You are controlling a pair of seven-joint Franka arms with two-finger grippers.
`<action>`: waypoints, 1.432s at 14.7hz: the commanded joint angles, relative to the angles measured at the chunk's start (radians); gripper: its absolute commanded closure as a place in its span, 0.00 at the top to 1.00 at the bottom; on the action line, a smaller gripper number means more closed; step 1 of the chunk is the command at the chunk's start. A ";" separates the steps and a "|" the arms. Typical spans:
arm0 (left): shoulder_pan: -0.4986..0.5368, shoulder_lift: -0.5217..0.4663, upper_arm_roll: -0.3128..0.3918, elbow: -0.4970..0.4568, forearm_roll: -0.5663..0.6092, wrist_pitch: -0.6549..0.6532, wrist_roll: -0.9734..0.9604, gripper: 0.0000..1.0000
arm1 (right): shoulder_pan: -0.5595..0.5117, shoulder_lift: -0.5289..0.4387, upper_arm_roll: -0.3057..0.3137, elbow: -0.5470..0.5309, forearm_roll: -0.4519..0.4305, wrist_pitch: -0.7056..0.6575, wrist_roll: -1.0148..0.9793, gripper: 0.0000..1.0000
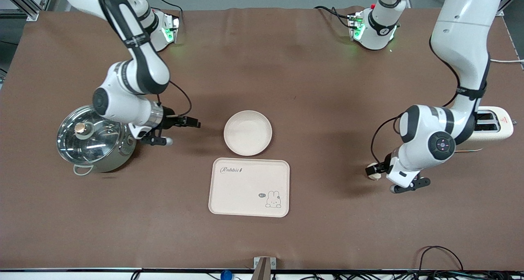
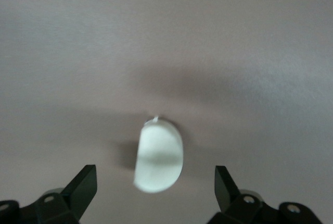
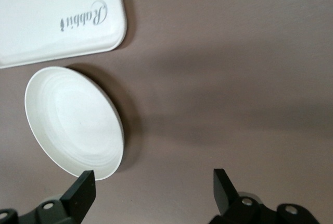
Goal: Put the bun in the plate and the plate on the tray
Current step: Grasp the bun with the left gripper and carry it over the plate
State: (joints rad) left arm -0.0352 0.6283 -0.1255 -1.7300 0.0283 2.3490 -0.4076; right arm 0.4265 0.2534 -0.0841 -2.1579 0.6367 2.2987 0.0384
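So I saw my right gripper (image 1: 180, 131) wide open beside the pot (image 1: 95, 141). Next came the plate (image 1: 248, 132), bare, just by the tray (image 1: 249, 186). My left gripper (image 2: 155, 188) was open above the bun (image 1: 372, 170), still well clear of the table (image 1: 327, 87).

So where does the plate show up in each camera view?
Front view: the plate sits mid-table, just above the tray.
Left wrist view: not in it; only the bun on the table.
Right wrist view: plate ahead of the open right claw.
Shared landmark: the tray's "Rabbit" corner.
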 commanded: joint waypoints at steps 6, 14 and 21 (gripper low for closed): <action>-0.020 0.056 -0.003 0.004 -0.007 0.066 -0.057 0.54 | 0.115 0.112 -0.008 0.041 0.028 0.111 -0.005 1.00; -0.274 -0.021 -0.020 0.027 -0.010 -0.091 -0.503 0.28 | 0.187 0.225 -0.008 0.079 0.089 0.214 0.009 0.99; -0.538 0.063 -0.029 0.150 -0.043 -0.088 -0.897 0.34 | 0.192 0.234 -0.006 0.093 0.103 0.228 0.011 0.70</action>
State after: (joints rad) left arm -0.5596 0.6453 -0.1614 -1.6385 0.0240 2.2749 -1.2711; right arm 0.6112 0.4878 -0.0862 -2.0715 0.7200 2.5262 0.0431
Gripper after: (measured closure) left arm 0.692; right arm 0.242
